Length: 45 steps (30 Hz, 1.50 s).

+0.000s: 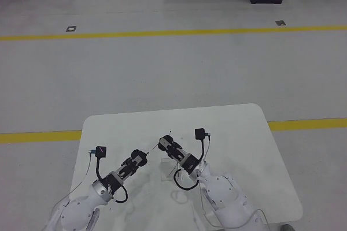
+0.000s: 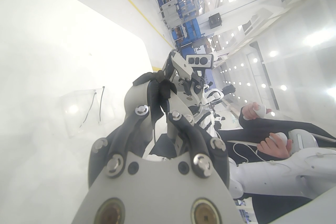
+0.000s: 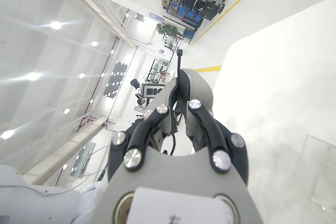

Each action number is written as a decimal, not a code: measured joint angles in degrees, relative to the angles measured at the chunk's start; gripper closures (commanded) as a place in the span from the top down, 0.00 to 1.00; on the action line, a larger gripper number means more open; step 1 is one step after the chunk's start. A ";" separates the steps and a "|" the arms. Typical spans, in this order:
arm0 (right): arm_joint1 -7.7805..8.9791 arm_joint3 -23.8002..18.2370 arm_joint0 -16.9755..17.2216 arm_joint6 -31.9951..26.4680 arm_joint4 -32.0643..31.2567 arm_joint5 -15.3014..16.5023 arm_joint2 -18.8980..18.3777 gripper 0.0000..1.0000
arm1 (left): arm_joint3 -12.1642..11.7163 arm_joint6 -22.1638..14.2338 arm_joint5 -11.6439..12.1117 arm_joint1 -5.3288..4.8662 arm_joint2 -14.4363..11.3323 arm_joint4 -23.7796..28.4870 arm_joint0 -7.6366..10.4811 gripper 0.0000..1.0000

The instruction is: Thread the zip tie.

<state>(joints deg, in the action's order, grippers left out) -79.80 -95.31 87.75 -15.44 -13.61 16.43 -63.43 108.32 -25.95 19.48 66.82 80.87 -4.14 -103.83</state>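
Note:
A black zip tie (image 3: 179,59) stands up between the fingers of my right gripper (image 3: 179,82), which is shut on it, with the tie's head poking out past the fingertips. In the top view the right gripper (image 1: 163,141) is over the middle of the white table (image 1: 237,133). The tie (image 1: 154,148) shows there as a thin dark line running to my left gripper (image 1: 142,154), which is shut on its tail end. The left wrist view has the left gripper (image 2: 157,86) closed around dark material, and the right gripper (image 2: 181,70) is just beyond it.
A clear plastic tray (image 2: 76,120) lies on the table near the grippers and holds two spare black zip ties (image 2: 100,104). The same tray (image 1: 172,171) sits just in front of the right arm, and its clear wall (image 3: 317,156) shows in the right wrist view.

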 measured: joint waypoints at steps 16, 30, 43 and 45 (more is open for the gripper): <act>-0.26 -2.52 -1.24 0.52 0.29 -11.17 2.63 0.00 | 0.00 0.00 0.00 0.00 0.00 0.00 0.00 0.00; -0.12 -2.83 -0.59 0.81 -0.19 -9.78 2.67 0.00 | 0.00 0.00 0.00 0.00 0.00 0.00 0.00 0.00; 1.07 -5.50 3.33 2.86 -6.83 -4.24 1.29 0.00 | 0.00 0.00 0.00 0.00 0.00 0.00 0.00 0.00; 1.12 -5.75 3.30 2.95 -6.92 -3.90 1.43 0.00 | 0.00 0.00 0.00 0.00 0.00 0.00 0.00 0.00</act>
<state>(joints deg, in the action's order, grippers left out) -78.68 -101.07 91.05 -12.49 -20.53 12.53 -62.00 108.32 -25.95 19.48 66.82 80.87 -4.14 -103.83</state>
